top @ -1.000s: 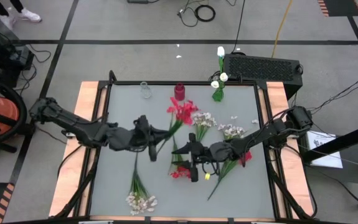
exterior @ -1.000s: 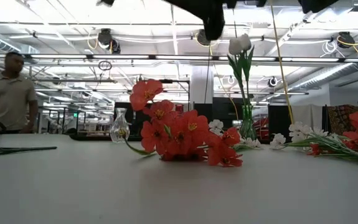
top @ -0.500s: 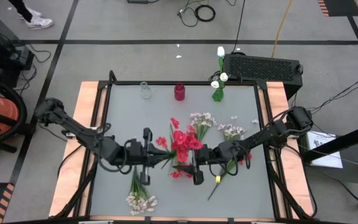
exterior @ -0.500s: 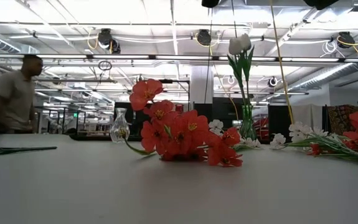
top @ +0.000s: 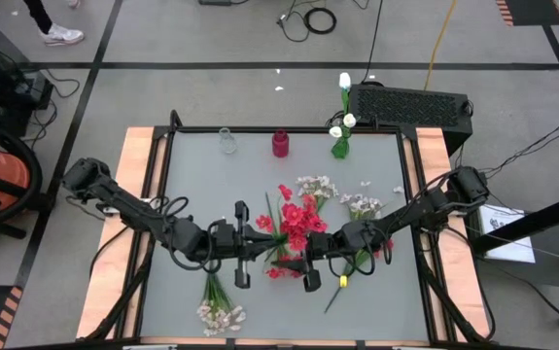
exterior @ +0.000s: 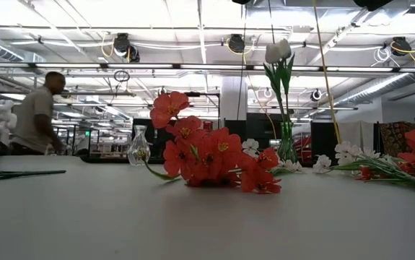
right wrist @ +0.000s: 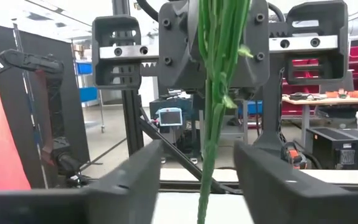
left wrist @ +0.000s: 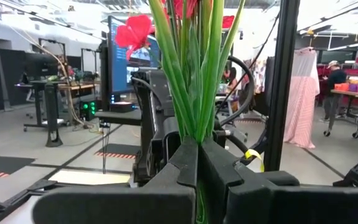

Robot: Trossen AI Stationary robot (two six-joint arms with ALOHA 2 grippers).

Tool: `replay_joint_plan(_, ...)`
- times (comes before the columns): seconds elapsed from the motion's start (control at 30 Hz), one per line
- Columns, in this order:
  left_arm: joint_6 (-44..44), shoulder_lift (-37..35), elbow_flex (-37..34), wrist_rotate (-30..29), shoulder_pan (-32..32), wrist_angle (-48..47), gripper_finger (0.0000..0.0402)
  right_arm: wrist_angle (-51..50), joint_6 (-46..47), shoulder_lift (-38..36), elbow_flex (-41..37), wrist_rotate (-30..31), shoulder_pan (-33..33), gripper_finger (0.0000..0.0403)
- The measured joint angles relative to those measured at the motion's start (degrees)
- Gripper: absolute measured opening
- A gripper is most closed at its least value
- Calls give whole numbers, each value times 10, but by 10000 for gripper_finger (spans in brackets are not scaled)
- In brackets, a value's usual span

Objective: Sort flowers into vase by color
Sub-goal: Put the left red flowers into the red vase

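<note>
- Left gripper (top: 241, 245), left of the small dark-red vase (top: 280, 144) and nearer the table's front, is pinched tight on the green stems of a red-bloomed artificial flower bunch (top: 296, 219).
- Right gripper (top: 310, 264), facing the left gripper, has its fingers (right wrist: 277, 186) spread wide around those same stems, apart from them.

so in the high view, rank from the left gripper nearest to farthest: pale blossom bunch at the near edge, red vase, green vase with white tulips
From the left gripper:
1. Pale blossom bunch, at the table's near edge, below the gripper in the picture.
2. Red vase, at the far edge, middle.
3. Green vase with white tulips, far edge, further right.
</note>
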Motion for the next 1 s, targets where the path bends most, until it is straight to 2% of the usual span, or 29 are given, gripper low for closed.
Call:
replay_joint_plan(0.2,0,0,0,0,0,2,5,0,0,0,0,1,0,45)
replay_joint_plan(0.27,0,0,0,2,0,3,7,0,2,0,0,3,0,14)
replay_joint_plan(0.4,0,0,0,2,-1,-5,19,-7,29,-1,0,2,0,13)
replay_joint_plan(0.6,29,-12,0,-2,-20,-46,57,-88,55,-30,0,24,7,5)
replay_joint_plan(0.77,52,-36,0,-3,-37,-102,132,-177,61,-68,0,90,27,3)
replay_joint_plan(0.9,-22,-56,0,1,-40,-151,195,-216,61,-89,0,143,44,2)
replay_joint_plan(1.0,-62,-63,1,9,-25,-197,237,-226,61,-95,0,156,53,1)
